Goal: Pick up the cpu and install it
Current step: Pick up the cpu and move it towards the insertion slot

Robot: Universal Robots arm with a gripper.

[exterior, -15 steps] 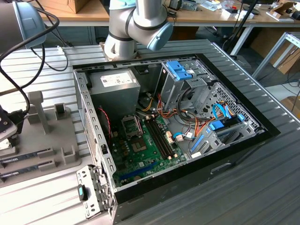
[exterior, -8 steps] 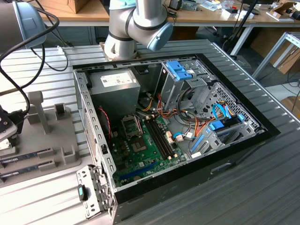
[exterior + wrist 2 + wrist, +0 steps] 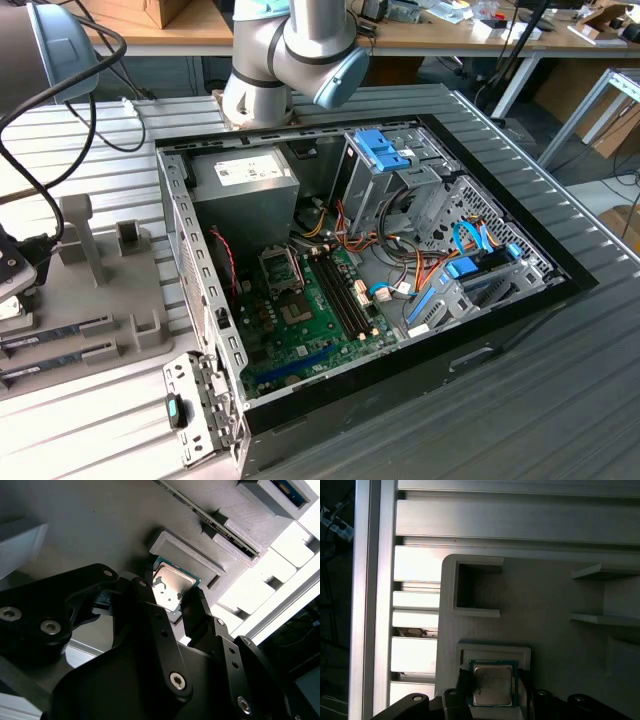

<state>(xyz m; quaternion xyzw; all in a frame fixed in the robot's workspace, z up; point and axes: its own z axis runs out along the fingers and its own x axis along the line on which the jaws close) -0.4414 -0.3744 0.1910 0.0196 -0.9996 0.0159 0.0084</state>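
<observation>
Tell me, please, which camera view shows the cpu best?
The first wrist view: the cpu lies nearly square-on, silvery top and green rim plain, in a grey holder. The second wrist view shows it slanted, its edges covered by the claw. The exterior view shows the holder at its left.

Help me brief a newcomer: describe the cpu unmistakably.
Find the grey plastic fixture plate at the exterior view's left of the open computer case. In its walled square nest lies the cpu: small, square, silvery-topped and green-rimmed, unlike the long dark memory sticks alongside.
</observation>
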